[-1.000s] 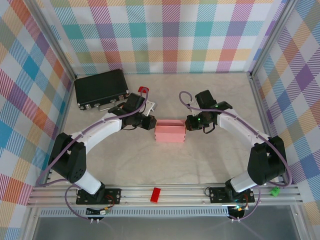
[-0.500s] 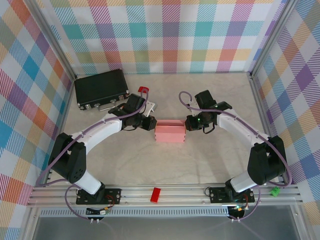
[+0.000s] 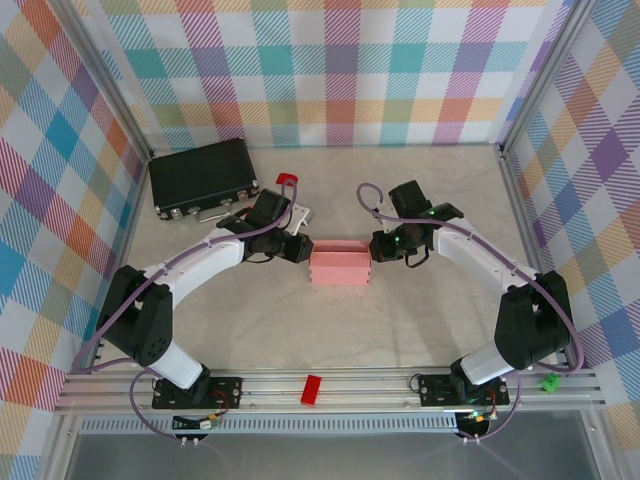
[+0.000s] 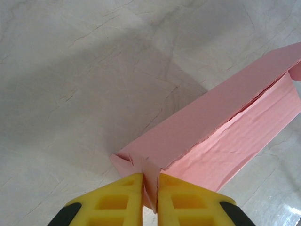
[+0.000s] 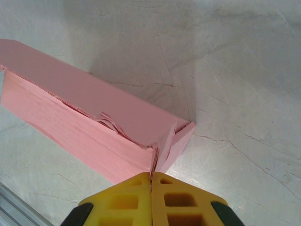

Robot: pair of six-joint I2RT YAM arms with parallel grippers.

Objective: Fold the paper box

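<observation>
Box [image 4: 221,127] tab tips between yellow fingers [image 4: 115,202]

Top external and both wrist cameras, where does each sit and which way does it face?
Top external: above and behind the bases, looking down on the table; both arms show, meeting at the paper box.
Left wrist: on the left gripper, looking along its yellow fingers at the box's end.
Right wrist: on the right gripper, likewise at the opposite end.
Shared: the wrist views both show the pink box pinched.
</observation>
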